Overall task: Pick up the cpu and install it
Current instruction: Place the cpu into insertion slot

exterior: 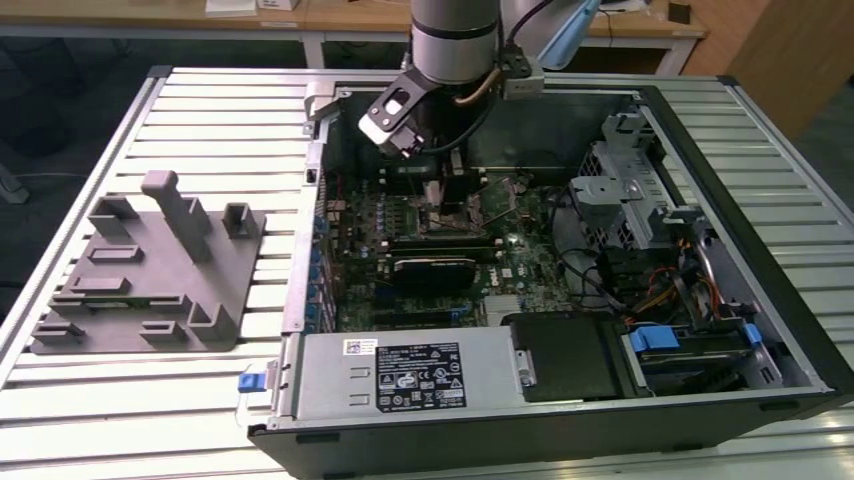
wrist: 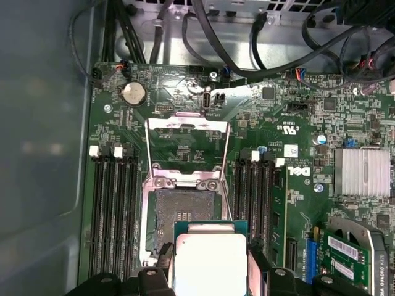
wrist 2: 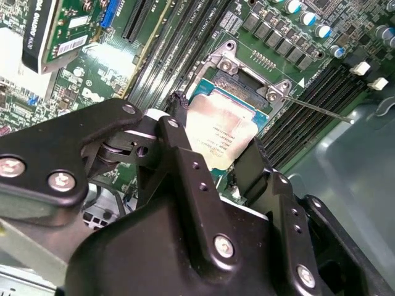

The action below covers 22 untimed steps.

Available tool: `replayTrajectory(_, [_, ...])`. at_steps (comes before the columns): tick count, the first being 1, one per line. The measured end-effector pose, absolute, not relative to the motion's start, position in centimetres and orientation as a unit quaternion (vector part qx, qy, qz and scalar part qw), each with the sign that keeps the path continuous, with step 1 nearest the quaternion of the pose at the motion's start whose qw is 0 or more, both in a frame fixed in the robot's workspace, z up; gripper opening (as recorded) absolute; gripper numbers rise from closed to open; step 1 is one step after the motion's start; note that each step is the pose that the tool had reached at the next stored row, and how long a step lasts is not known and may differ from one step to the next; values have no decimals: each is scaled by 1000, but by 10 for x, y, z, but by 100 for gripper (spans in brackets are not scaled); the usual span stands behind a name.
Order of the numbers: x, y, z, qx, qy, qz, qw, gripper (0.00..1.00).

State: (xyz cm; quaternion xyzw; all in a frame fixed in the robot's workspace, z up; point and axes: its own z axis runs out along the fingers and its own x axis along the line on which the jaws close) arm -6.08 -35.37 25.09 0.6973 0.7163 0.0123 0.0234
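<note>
one cpu (wrist 2: 219, 132) is pinched between the jaws, held just over the open socket (wrist: 176, 225) of the motherboard (wrist: 185, 132), in the exterior view's upper middle.

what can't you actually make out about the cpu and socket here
cpu underside: faces away in both wrist views.
cpu's one edge: cut off by the first wrist view's frame edge.
socket, part of it: behind the cpu, first wrist view.
cpu's side edges: covered by the fingers, second wrist view.
</note>
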Motion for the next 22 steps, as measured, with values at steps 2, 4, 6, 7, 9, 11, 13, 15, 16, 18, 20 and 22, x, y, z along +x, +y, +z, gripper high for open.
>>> replayTrajectory(2, [-61, -353, 249, 700, 714, 12, 23, 55])
replayTrajectory(4, [-61, -353, 247, 701, 713, 12, 23, 55])
replayTrajectory(6, [-61, -352, 245, 702, 711, 12, 24, 55])
replayTrajectory(7, [-61, -351, 244, 703, 711, 12, 24, 55])
replayTrajectory(9, [-61, -349, 243, 704, 710, 12, 24, 55])
replayTrajectory(11, [-61, -348, 241, 705, 709, 12, 24, 55])
replayTrajectory(13, [-60, -346, 239, 706, 708, 12, 24, 55])
replayTrajectory(15, [-60, -345, 237, 707, 707, 12, 24, 55])
replayTrajectory(16, [-60, -344, 236, 707, 707, 12, 24, 55])
replayTrajectory(18, [-60, -343, 233, 708, 706, 12, 24, 55])
replayTrajectory(20, [-60, -342, 231, 708, 705, 12, 24, 55])
replayTrajectory(22, [-60, -340, 229, 709, 705, 11, 24, 55])
